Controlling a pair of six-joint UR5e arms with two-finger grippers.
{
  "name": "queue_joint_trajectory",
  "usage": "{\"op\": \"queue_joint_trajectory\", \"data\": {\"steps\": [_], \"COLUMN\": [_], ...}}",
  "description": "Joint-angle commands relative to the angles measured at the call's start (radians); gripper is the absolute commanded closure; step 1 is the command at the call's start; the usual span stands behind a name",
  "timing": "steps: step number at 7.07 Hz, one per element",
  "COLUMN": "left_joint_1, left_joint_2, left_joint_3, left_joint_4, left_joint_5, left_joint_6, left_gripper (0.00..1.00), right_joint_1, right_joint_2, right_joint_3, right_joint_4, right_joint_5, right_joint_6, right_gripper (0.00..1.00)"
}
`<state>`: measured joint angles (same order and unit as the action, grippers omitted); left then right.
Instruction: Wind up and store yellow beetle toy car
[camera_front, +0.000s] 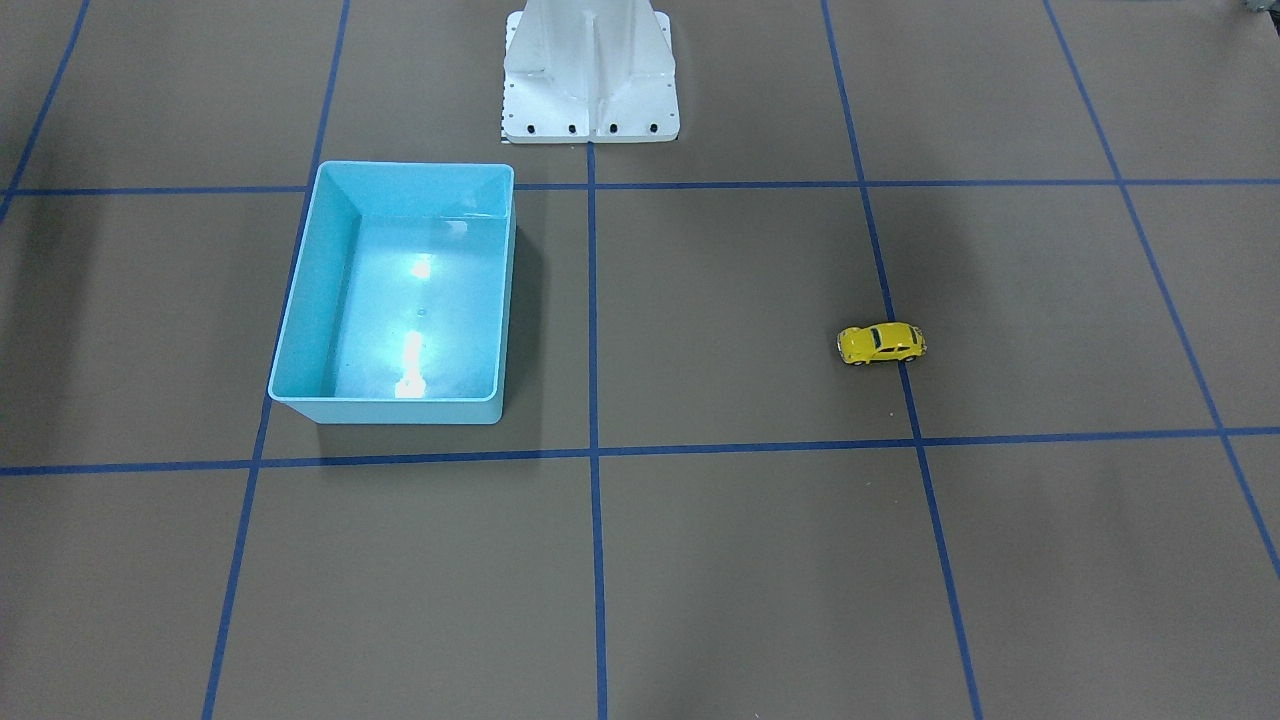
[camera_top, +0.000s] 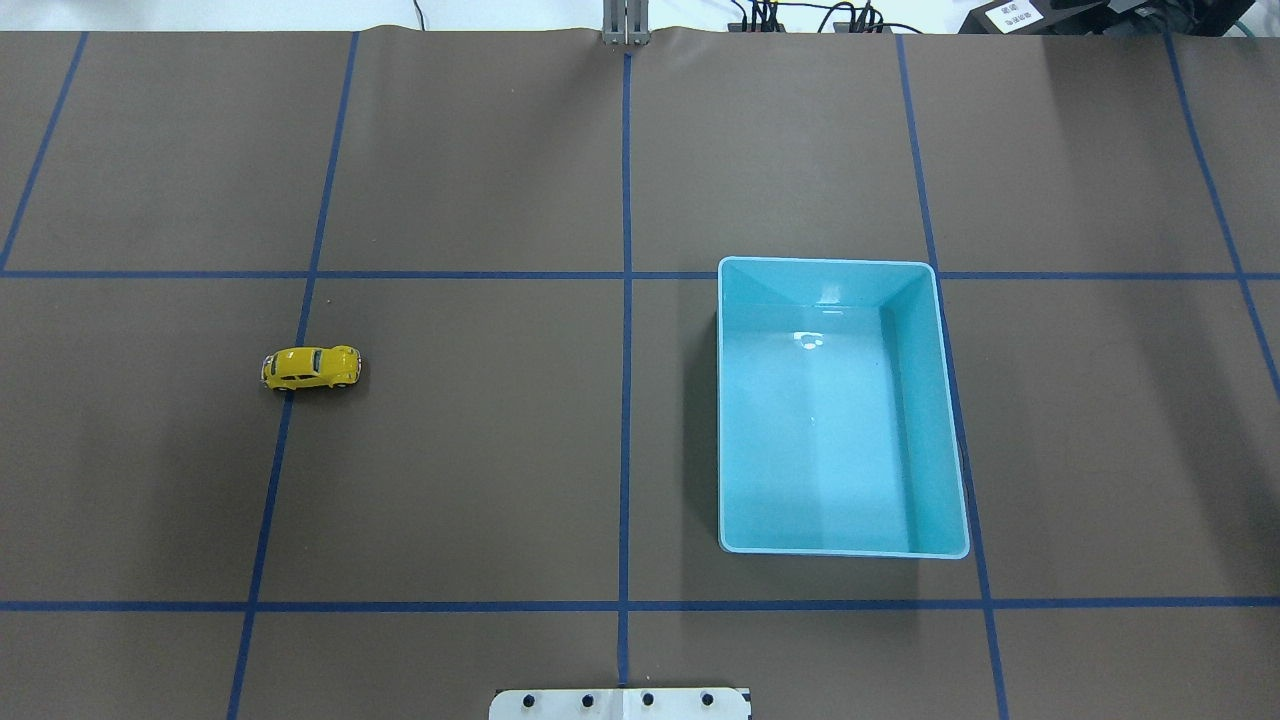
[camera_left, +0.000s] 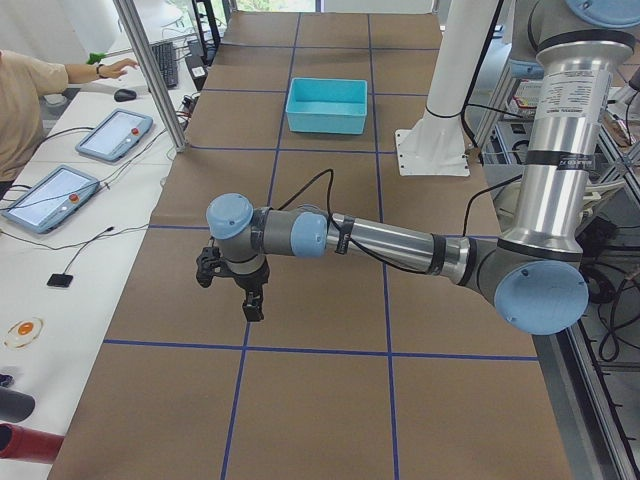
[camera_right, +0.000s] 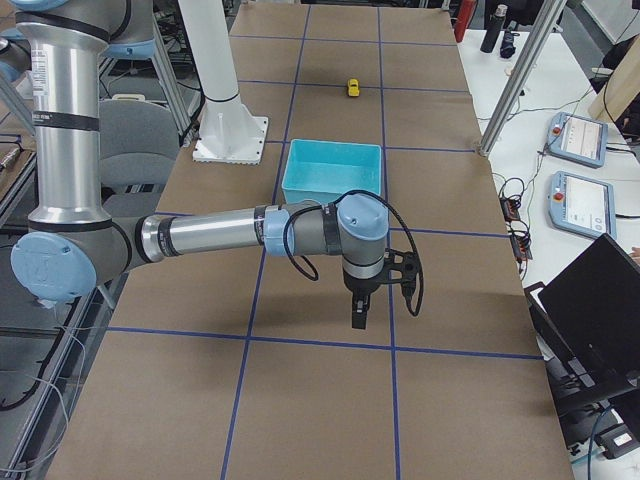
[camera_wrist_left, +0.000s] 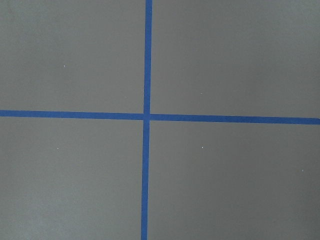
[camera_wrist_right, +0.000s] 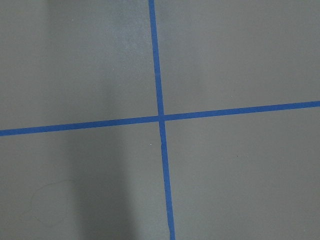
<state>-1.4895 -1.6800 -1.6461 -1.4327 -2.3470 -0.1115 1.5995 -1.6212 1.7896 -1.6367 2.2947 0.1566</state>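
Observation:
The yellow beetle toy car (camera_front: 881, 343) stands on its wheels on the brown mat, on a blue tape line, also in the overhead view (camera_top: 311, 368) and far off in the exterior right view (camera_right: 352, 87). The empty turquoise bin (camera_front: 400, 410) sits across the centre line from it (camera_top: 840, 263). My left gripper (camera_left: 232, 290) hangs above the mat at the table's left end, just beyond the car. My right gripper (camera_right: 380, 295) hangs at the right end, short of the bin (camera_right: 330, 188). I cannot tell whether either is open. Both wrist views show only mat and tape.
The white robot pedestal (camera_front: 590, 80) stands at the mat's edge between car and bin. An operator (camera_left: 25, 100) and tablets (camera_left: 112, 135) are at a side table along the edge opposite the pedestal. A laptop (camera_right: 595, 300) and tablets (camera_right: 580, 138) lie beyond that same edge.

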Motion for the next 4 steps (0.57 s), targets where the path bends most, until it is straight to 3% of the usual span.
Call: {"op": "queue_joint_trajectory", "data": {"steps": [1, 4], "left_joint_1": [0.0, 0.005], "left_joint_2": [0.003, -0.004], "left_joint_3": [0.0, -0.001], "left_joint_4": [-0.002, -0.008], "left_joint_5": [0.0, 0.0], "left_joint_6": [0.001, 0.001], "left_gripper": [0.0, 0.0], "right_joint_1": [0.002, 0.002], "right_joint_2": [-0.006, -0.022], "right_joint_3": [0.002, 0.007], "right_joint_4": [0.001, 0.001], "right_joint_5": [0.0, 0.002], "right_joint_6": [0.0, 0.0], "right_gripper": [0.0, 0.0]}}
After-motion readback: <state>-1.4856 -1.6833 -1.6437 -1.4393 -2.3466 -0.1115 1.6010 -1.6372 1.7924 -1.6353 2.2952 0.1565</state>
